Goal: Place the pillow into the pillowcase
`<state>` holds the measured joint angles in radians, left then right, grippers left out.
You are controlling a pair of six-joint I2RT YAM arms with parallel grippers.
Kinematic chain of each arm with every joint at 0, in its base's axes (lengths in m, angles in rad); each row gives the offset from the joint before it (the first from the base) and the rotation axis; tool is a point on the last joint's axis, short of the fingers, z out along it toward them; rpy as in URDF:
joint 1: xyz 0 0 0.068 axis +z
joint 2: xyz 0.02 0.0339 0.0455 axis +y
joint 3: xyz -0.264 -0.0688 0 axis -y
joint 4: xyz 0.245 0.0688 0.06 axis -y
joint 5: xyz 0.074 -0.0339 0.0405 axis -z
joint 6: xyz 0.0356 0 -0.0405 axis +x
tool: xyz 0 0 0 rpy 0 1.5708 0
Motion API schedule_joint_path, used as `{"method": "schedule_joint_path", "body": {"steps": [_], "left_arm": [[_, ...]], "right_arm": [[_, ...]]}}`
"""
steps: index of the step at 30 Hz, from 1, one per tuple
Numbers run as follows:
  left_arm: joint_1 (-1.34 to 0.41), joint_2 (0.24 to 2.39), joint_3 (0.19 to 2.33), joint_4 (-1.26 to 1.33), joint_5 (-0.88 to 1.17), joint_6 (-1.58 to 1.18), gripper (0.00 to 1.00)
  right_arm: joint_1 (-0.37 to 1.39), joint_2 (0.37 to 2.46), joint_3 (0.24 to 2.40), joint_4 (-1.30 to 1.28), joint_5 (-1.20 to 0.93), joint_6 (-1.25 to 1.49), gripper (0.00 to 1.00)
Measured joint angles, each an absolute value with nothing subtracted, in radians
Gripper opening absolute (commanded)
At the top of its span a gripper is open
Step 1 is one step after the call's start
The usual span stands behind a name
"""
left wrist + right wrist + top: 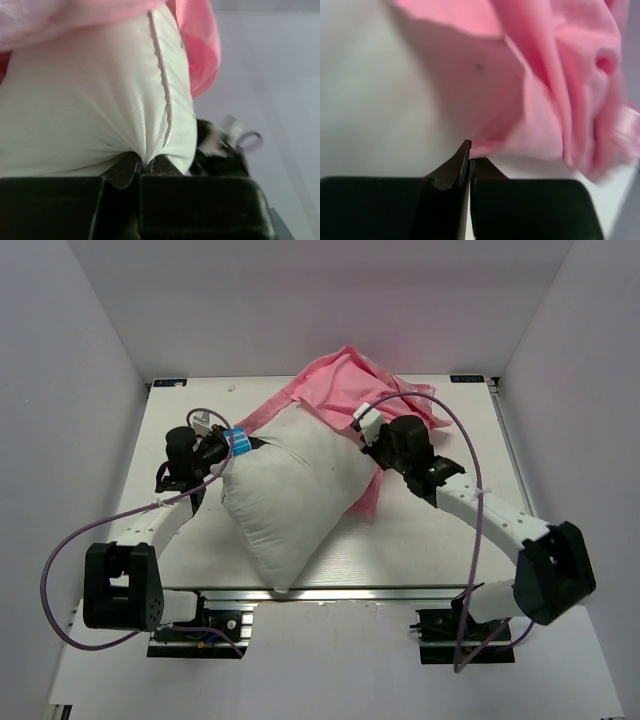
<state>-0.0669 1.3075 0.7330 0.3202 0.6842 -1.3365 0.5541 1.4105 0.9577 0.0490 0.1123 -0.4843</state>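
The plump white pillow [295, 490] lies slantwise mid-table, its far end under the crumpled pink pillowcase [345, 385]. My left gripper [240, 441] is at the pillow's left corner. In the left wrist view it [144, 162] is shut on a pinched fold of the pillow [90, 100] beside its seam, with the pillowcase [202, 45] draped over the top. My right gripper [372, 440] sits at the pillow's upper right side. In the right wrist view it [471, 154] is shut, and the hem of the pillowcase [540, 115] runs into its tips over the pillow [375, 100].
The white table [440, 540] is boxed in by white walls at the left, back and right. A strip of pillowcase hangs down the pillow's right side [370, 495]. Purple cables loop off both arms. The right arm's dark wrist [220, 147] shows beyond the pillow.
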Motion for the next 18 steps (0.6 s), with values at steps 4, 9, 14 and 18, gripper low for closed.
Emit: {"method": "schedule_joint_path", "body": {"steps": [4, 9, 14, 18], "left_arm": [[-0.054, 1.328, 0.718, 0.328, 0.676, -1.344, 0.0], [-0.041, 1.355, 0.714, 0.335, 0.665, -1.361, 0.0], [-0.027, 1.355, 0.713, 0.338, 0.632, -1.359, 0.0], [-0.014, 1.355, 0.706, 0.33, 0.585, -1.32, 0.03]], "right_arm": [[0.702, 1.349, 1.108, -0.107, 0.018, -0.397, 0.0], [0.841, 1.482, 1.404, -0.286, -0.038, -0.269, 0.0], [0.844, 1.688, 1.649, -0.412, -0.056, -0.194, 0.0], [0.816, 1.759, 1.728, -0.452, -0.038, -0.191, 0.0]]}}
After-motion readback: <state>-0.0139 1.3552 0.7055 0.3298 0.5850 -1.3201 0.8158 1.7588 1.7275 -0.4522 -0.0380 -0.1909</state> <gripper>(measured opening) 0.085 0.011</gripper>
